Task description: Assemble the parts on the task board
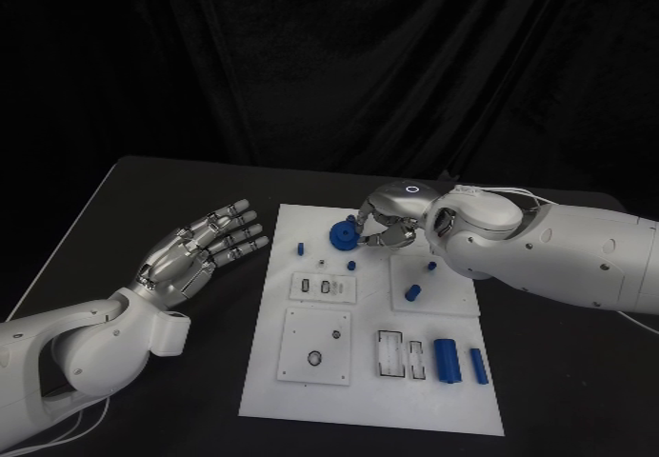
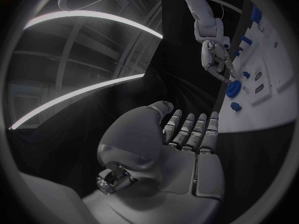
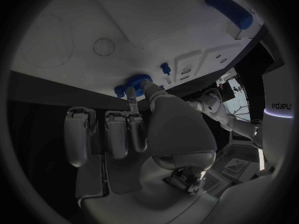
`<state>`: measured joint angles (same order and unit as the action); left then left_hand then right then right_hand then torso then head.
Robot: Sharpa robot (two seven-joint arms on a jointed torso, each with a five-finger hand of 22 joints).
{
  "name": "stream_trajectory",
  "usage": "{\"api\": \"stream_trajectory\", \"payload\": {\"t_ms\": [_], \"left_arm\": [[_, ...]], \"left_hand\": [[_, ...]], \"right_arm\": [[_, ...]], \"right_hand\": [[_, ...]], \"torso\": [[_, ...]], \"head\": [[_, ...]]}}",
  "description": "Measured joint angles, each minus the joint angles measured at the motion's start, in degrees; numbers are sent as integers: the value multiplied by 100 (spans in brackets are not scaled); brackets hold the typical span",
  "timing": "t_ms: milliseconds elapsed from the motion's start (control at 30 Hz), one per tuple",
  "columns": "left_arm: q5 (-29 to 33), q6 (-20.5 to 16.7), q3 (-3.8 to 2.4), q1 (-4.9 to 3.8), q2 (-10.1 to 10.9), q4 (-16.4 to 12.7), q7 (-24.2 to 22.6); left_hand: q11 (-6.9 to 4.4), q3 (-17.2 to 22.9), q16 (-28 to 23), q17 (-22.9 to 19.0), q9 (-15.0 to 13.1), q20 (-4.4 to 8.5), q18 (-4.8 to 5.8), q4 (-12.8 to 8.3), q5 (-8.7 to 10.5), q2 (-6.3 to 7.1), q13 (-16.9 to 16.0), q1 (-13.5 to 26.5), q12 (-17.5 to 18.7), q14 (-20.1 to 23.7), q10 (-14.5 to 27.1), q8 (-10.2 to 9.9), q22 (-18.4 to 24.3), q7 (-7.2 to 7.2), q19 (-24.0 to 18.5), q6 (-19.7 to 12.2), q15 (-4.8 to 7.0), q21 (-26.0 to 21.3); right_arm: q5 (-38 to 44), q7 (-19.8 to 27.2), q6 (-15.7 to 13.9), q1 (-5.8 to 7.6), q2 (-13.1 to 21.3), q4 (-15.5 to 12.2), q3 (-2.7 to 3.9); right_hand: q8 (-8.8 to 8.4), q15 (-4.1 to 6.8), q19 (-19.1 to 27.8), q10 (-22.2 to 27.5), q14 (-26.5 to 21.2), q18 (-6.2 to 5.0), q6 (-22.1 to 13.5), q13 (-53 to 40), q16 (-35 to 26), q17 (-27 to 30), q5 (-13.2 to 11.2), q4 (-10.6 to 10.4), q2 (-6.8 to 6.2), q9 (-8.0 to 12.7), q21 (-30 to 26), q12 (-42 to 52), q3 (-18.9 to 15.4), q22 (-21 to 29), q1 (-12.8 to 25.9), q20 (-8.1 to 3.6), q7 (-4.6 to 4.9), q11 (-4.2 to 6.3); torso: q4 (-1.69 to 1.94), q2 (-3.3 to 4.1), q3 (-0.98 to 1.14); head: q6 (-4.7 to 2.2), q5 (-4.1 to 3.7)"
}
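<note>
Right hand (image 1: 386,228) is at the far end of the board (image 1: 360,400), fingers (image 3: 133,95) pinching the blue disc (image 1: 342,234) near the board's far left corner. In the right wrist view a fingertip and the thumb meet on the disc's rim; the other fingers are curled back, off it. Can't tell whether the disc is already seated or just resting on the board.

Left hand (image 1: 202,249) is released, fingers spread, holding nothing, hovering over the desk (image 1: 165,200) just beside the board's left edge.

Risks from here, as I read it:
- Grip is only on the rim. If the disc tilts while being pressed, it could jam on its seat or pop out of the pinch.
- Small blue pegs (image 1: 350,265) sit close to the disc (one just beside it). A sweep of the curled fingers could knock them over or off the board.
- Nothing holds the board down. A sideways push from the right hand could slide it, and the loose blue cylinders (image 1: 448,360) at the near end would likely roll.
- The left hand is near enough to brace the board, but also near enough to clip its edge.
</note>
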<state>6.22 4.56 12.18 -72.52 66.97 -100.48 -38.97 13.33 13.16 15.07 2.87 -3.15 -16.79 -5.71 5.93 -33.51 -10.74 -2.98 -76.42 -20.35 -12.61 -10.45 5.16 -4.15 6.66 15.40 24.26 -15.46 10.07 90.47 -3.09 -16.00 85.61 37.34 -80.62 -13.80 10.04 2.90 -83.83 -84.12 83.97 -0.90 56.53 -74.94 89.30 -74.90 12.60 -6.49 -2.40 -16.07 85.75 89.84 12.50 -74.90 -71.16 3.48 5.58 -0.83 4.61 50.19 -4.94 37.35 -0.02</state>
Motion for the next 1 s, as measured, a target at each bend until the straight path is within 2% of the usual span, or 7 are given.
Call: {"api": "stream_trajectory", "payload": {"t_ms": [433,667,700,800,900,1000], "left_arm": [[7,0,0,0,5,18,0],[11,0,0,0,5,28,0],[11,0,0,0,5,29,0],[13,0,0,0,5,31,0],[14,1,0,0,4,33,0],[15,1,0,0,3,34,0]], "left_hand": [[0,15,0,-1,0,0,-1,16,0,0,0,0,0,0,0,0,0,0,0,0,0,0],[0,15,0,-1,0,0,0,16,0,0,0,0,0,0,0,0,0,0,0,0,0,0],[0,15,0,-1,0,0,0,16,0,0,0,0,0,0,0,0,0,0,0,0,0,0],[0,15,0,-1,0,0,0,16,0,0,0,0,0,0,0,0,0,0,0,0,0,0],[0,15,0,-1,0,0,-1,16,0,0,0,0,0,0,0,0,0,0,0,0,0,0],[0,15,0,-1,0,0,0,16,0,0,0,0,0,0,0,0,0,0,0,0,0,0]], "right_arm": [[2,1,15,-33,160,-26,-23],[-10,-1,15,-33,214,-45,-22],[-15,-1,14,-33,217,-49,-22],[-31,0,11,-33,226,-64,-22],[-46,6,1,-33,231,-78,-22],[-62,14,-10,-33,231,-84,-22]], "right_hand": [[111,0,0,0,0,0,234,1,-1,0,0,-47,60,-133,17,0,-47,-4,60,0,-75,0],[110,0,0,0,0,0,231,1,-1,0,0,-63,60,-151,17,0,-63,-4,60,0,-73,0],[92,0,0,0,0,0,209,1,-1,0,0,-63,60,-151,17,0,-63,-4,60,0,-50,0],[-34,0,0,0,0,0,27,2,-1,0,0,-79,60,-139,14,0,-79,-3,60,0,6,0],[-334,0,0,0,0,0,-446,2,-1,0,-32,-94,60,-6,-18,0,-95,-3,60,0,65,0],[-569,0,0,0,0,0,-787,2,-1,0,-95,-94,60,126,-18,0,-95,-3,60,0,55,0]], "torso": [[-2,0,1],[1,0,1],[1,0,1],[1,0,2],[2,-1,2],[3,-1,2]], "head": [[10,16],[16,4],[16,3],[13,-2],[10,-3],[6,-3]]}}
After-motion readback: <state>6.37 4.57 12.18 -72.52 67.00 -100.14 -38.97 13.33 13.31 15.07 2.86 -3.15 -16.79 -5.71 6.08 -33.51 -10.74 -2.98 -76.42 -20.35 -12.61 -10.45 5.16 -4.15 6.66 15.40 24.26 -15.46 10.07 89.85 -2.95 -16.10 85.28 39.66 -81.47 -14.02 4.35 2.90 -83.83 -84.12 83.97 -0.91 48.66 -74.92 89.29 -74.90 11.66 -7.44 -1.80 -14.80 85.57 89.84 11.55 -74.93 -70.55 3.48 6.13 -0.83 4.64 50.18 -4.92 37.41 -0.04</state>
